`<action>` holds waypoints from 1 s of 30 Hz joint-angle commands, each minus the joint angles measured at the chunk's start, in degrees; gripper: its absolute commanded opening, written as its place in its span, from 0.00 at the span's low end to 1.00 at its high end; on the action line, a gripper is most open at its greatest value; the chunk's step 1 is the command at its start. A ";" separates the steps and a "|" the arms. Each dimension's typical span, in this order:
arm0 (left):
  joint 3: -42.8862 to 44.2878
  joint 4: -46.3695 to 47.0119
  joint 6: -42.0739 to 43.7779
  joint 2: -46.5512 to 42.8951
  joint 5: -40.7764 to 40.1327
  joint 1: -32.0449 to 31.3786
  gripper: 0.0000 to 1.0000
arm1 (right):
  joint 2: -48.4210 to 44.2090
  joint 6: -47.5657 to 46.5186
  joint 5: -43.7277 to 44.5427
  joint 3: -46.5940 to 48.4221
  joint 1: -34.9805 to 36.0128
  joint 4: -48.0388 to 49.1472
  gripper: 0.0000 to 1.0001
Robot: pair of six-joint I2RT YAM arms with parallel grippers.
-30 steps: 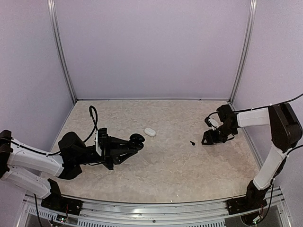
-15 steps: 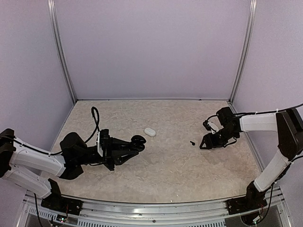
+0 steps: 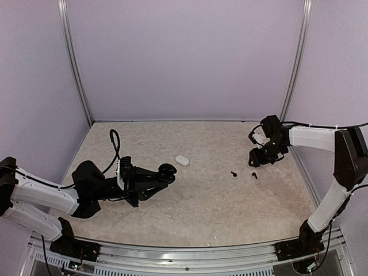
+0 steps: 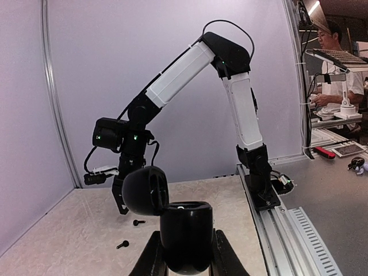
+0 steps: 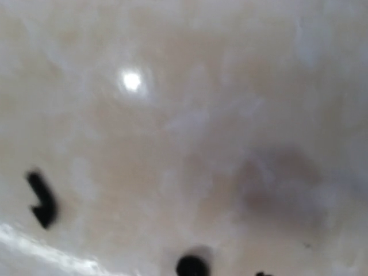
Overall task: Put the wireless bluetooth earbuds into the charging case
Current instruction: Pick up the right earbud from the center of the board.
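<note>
My left gripper (image 3: 159, 176) (image 4: 185, 256) is shut on a small glossy black charging case (image 4: 185, 233) and holds it upright above the table. Its hinged lid (image 4: 144, 190) stands open to the back. Two tiny dark earbuds lie on the table at the right, one further left (image 3: 234, 173) (image 4: 122, 244) and one nearer the right arm (image 3: 254, 175) (image 4: 138, 222). My right gripper (image 3: 257, 159) hangs just behind them, apart from both. Its jaws do not show clearly. The right wrist view is blurred and shows a dark earbud shape (image 5: 41, 198) on the table.
A small white oval pebble-shaped case (image 3: 182, 160) lies shut on the marbled table (image 3: 201, 201), just beyond my left gripper. A black cable (image 3: 114, 144) loops at the left. Lilac walls (image 3: 184, 57) close in the back and sides.
My right gripper has risen. A second dark earbud now shows on the table where it was. The left arm has barely moved.
</note>
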 commanded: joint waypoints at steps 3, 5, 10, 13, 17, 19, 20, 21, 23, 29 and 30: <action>-0.58 1.03 -0.11 -0.77 -0.63 0.48 0.11 | 4.38 -2.74 1.90 2.16 0.40 -5.08 0.52; -0.50 1.12 0.02 -0.59 -0.70 0.47 0.11 | 5.42 -2.76 2.07 2.43 0.44 -5.02 0.51; -0.26 1.29 0.06 -0.15 -0.63 0.48 0.11 | 7.96 -2.72 2.57 3.01 0.42 -4.54 0.45; -0.45 1.22 0.07 -0.19 -0.69 0.47 0.11 | 9.59 -2.75 1.93 3.32 0.49 -4.46 0.41; -0.89 1.01 0.23 -0.67 -1.10 0.48 0.11 | 10.73 -4.54 1.77 3.00 0.71 -4.69 0.37; -1.02 0.80 0.40 -1.04 -1.43 0.52 0.11 | 10.56 -4.61 1.54 2.51 0.89 -4.79 0.35; -1.09 0.77 0.44 -1.14 -1.49 0.54 0.11 | 10.46 -4.54 1.35 2.31 1.03 -4.87 0.33; -1.05 0.73 0.50 -1.18 -1.53 0.48 0.11 | 10.48 -4.48 1.12 2.10 1.33 -4.90 0.32; -1.03 0.89 0.64 -1.18 -1.44 0.56 0.11 | 10.84 -4.70 0.03 1.94 2.36 -5.00 0.29; -0.85 0.87 0.70 -1.30 -1.10 0.78 0.11 | 12.19 -5.09 -3.67 3.47 9.05 -7.33 0.22; -0.93 0.78 0.70 -1.41 -1.08 0.83 0.11 | 12.20 -5.10 -4.05 3.78 10.61 -8.04 0.21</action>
